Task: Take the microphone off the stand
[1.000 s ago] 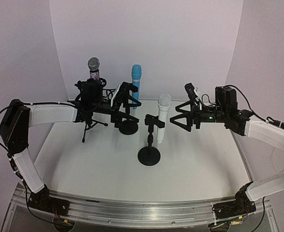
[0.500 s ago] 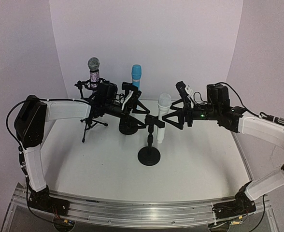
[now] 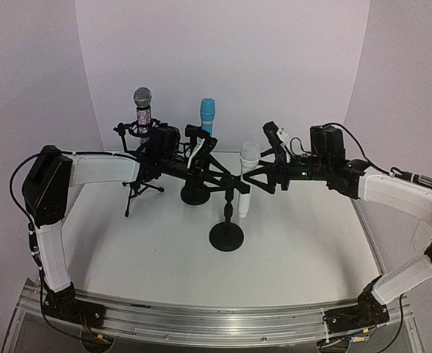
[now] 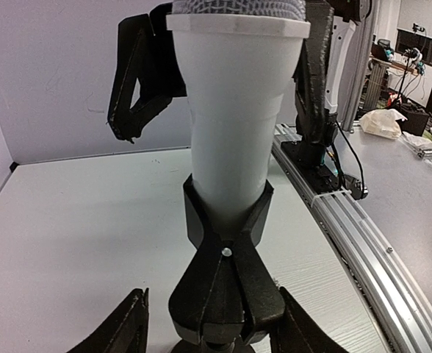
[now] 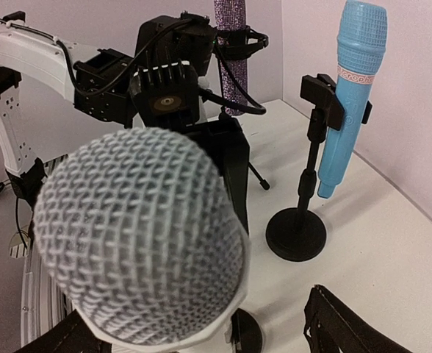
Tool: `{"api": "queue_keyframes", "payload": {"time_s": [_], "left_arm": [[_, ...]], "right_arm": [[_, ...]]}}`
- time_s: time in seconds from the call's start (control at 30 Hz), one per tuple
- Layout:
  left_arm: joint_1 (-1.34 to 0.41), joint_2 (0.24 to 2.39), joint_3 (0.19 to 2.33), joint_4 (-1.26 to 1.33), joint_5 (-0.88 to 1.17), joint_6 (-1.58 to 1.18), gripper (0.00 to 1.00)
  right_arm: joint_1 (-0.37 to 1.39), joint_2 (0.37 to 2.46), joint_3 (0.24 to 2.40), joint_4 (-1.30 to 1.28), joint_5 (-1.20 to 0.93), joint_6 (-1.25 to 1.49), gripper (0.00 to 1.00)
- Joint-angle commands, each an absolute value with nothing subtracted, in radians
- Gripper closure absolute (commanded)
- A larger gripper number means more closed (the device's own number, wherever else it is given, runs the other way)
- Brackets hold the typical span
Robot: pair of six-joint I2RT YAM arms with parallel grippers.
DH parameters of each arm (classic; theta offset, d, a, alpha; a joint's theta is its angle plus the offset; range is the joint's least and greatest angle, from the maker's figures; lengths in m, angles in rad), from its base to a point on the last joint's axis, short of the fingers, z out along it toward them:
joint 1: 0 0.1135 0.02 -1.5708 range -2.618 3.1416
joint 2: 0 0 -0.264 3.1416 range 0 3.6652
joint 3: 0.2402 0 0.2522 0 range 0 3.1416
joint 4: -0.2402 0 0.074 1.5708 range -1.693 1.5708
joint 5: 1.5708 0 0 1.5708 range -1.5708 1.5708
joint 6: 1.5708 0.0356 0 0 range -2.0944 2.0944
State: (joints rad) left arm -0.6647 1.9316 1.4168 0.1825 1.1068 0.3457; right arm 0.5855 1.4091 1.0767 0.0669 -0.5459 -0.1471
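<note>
Top external view: the white microphone (image 3: 246, 180) stands upright in its clip (image 4: 227, 243) on the stand (image 3: 226, 235), mid-counter (image 3: 311, 250). The left hand (image 3: 232, 181) gapes around the clip, probably to steady it. The right hand (image 3: 258, 179), also unclenched, flanks the microphone, seemingly to pull it out.

You see a smooth, matt white plastic microphone (image 4: 231, 132) with a silver wire-mesh head (image 5: 139, 235), a matt black plastic stand clip (image 4: 227, 243), and a glittery purple microphone (image 5: 234, 44).
</note>
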Motion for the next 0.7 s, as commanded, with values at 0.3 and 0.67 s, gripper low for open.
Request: {"api": "queue_keyframes", "payload": {"time_s": [0.3,0.67], "left_arm": [[-0.665,1.896,1.403,0.197,1.160,0.388,0.59],[-0.666,1.897,1.401,0.200,1.161,0.397,0.95]], "right_arm": [[0.596,1.441,1.137,0.116,-0.553,-0.153,0.17],[0.605,1.464,1.133,0.151,-0.553,-0.143,0.23]]}}
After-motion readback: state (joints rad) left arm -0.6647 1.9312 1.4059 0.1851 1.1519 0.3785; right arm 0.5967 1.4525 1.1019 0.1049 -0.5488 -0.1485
